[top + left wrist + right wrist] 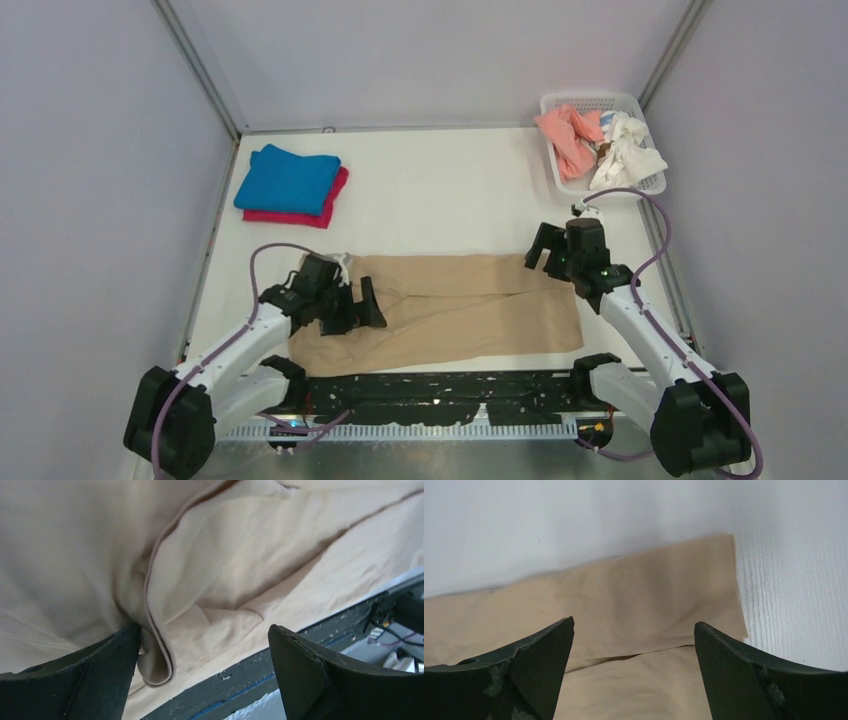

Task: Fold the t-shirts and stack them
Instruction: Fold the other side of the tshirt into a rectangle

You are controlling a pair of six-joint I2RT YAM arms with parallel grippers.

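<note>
The tan t-shirt (460, 300) lies near the front edge of the bench (450, 180), folded lengthwise into a long band. The left gripper (358, 310) hangs low over its left end, jaws spread wide, one finger just beside a raised fold, grasping nothing. The right gripper (548, 258) hovers over the shirt's far right corner, also spread wide and empty. The crosswise fold seems next, which calls for pinching an end. Farther back, a folded blue shirt (285, 180) lies on a magenta shirt (300, 217) at left. At right, a salmon shirt (568, 135) and a white shirt (625, 155) fill a basket (590, 100).

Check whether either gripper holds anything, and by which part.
Nothing is held: the left gripper and right gripper both stand open over the tan shirt.
</note>
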